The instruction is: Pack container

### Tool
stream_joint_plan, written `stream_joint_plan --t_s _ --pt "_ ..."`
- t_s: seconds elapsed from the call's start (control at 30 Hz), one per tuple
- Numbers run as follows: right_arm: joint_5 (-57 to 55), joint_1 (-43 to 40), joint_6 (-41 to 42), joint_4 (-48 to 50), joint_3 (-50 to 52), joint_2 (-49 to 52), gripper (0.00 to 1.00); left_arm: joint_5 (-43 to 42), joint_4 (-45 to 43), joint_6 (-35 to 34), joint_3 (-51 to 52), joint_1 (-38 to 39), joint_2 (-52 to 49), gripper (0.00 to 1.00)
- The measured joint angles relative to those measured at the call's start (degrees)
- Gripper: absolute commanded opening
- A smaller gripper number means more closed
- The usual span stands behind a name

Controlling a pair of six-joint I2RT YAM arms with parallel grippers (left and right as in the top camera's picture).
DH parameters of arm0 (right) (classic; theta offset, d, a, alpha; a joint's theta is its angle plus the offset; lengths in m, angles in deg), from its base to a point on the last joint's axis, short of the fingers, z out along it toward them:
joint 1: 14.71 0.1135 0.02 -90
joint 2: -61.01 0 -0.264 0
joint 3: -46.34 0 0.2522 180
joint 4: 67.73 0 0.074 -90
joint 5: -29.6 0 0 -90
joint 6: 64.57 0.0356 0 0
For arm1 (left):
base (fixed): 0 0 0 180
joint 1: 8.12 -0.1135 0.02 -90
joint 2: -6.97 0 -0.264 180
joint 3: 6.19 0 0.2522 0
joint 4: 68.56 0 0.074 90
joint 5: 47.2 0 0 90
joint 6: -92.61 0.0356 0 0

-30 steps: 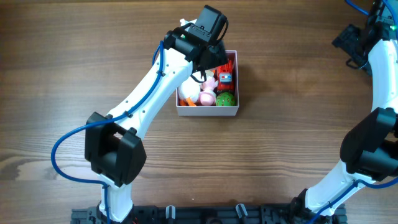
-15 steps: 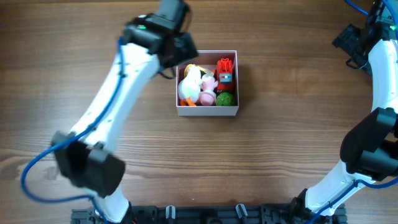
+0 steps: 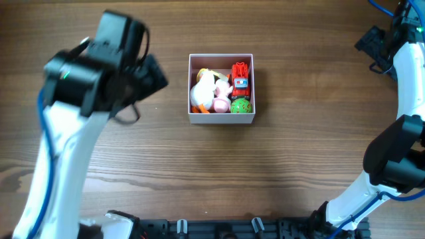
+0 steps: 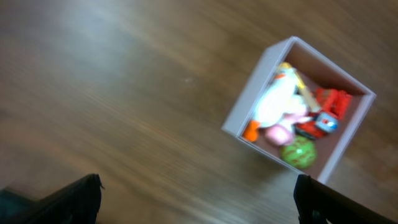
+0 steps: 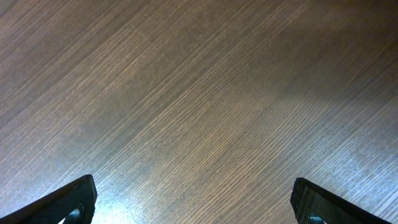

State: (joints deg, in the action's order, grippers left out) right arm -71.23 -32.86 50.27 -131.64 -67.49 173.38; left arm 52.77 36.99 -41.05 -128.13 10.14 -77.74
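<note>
On the brown wood-grain table (image 3: 299, 133), the left gripper (image 4: 196, 200) is hanging open and empty, left of the small square white-walled container (image 3: 221, 120) sitting mid-table. The right gripper (image 5: 193, 200) is gaping empty at the far edge. Inside, a white plush toy (image 3: 202, 89) is crowding a red toy truck (image 3: 240, 74) and a green ball (image 3: 242, 105). I judge a bump to the box could be spilling the plush out.

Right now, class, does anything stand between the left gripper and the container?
Nothing visible does. The left gripper, jaws open and empty, hovers to the left of the container, apart from it, and only bare table lies between them.
</note>
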Motion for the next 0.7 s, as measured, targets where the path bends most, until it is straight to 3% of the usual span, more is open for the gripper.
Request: stream_joint_plan --t_s 0.07,0.33,0.7 --pt "0.0 0.0 0.0 0.0 0.0 0.0 1.0 2.03 3.89 -2.47 0.13 -0.02 3.78 1.0" --pt "0.0 0.0 0.0 0.0 0.0 0.0 1.0 4.37 4.66 -13.44 8.92 1.75 24.37 1.0" --pt "0.0 0.0 0.0 0.0 0.0 0.0 1.0 3.63 4.68 -17.16 10.73 1.9 40.19 1.0"
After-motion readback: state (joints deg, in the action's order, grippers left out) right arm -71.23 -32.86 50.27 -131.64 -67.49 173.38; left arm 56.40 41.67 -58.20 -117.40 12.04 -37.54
